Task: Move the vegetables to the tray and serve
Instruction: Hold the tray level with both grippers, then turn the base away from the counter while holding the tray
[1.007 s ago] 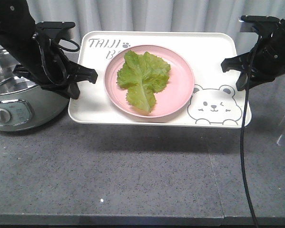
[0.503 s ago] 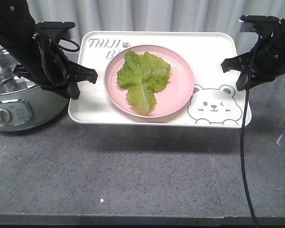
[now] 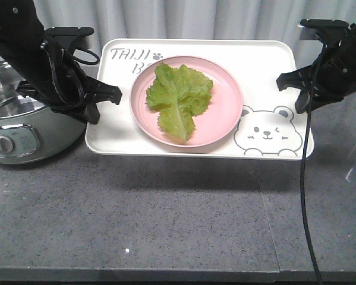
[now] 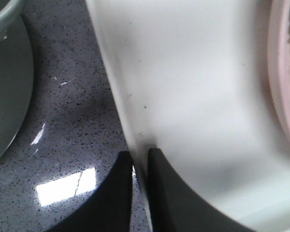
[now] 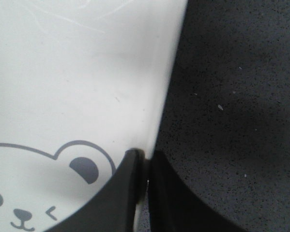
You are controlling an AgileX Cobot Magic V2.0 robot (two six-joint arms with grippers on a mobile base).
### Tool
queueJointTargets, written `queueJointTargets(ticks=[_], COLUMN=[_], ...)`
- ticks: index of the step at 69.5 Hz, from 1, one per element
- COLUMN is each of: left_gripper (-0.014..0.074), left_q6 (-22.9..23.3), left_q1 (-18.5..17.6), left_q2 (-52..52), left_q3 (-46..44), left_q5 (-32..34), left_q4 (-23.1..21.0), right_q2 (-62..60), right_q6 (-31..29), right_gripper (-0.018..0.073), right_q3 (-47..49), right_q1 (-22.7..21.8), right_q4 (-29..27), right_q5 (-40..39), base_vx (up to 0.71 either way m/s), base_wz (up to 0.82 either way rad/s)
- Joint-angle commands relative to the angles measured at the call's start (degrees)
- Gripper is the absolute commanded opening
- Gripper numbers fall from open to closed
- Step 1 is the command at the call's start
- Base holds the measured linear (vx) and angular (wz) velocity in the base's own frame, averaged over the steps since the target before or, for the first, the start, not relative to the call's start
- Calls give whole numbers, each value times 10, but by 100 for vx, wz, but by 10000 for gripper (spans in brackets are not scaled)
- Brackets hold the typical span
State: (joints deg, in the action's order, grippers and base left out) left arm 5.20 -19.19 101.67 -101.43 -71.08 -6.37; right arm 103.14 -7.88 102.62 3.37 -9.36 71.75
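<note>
From the front we saw lettuce [image 3: 178,98] on a pink plate [image 3: 226,113] on the tray [image 3: 115,127]. Front and wrist views showed the left gripper [image 4: 140,155] and right gripper [image 5: 145,158] pinching its rim.

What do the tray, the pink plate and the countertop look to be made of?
Tray: likely melamine or plastic; cream, smooth, faint sheen, printed artwork. Pink plate: probably similar; smooth, evenly coloured, thin moulded rim. Countertop: dark grey speckled stone or composite, polished enough to reflect light in the left wrist view.
</note>
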Motion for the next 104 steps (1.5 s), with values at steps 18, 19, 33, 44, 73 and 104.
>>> queueJointTargets(ticks=[18, 19, 33, 44, 73, 104], left_gripper=[-6, -6, -6, -6, -6, -6], left_q6=[-15, -15, -15, -15, -15, -15], left_q1=[-16, -16, -16, -16, -16, -16], left_q2=[-31, -31, -31, -31, -31, -31], left_q3=[-23, -23, -23, -23, -23, -23], left_q5=[54, 53, 53, 53, 53, 53], left_q4=[-90, -90, -90, -90, -90, -90], right_q2=[-32, -32, -32, -32, -32, -32], right_q6=[-24, -24, -24, -24, -24, -24], right_gripper=[-10, -10, -10, -10, -10, -10], right_q3=[16, 16, 16, 16, 16, 16], right_q1=[11, 11, 11, 11, 11, 11], right_q4=[-79, -79, -79, -79, -79, -79], right_q5=[18, 18, 18, 18, 18, 18], base_vx=[0, 0, 0, 0, 0, 0], base_wz=[0, 0, 0, 0, -1, -11])
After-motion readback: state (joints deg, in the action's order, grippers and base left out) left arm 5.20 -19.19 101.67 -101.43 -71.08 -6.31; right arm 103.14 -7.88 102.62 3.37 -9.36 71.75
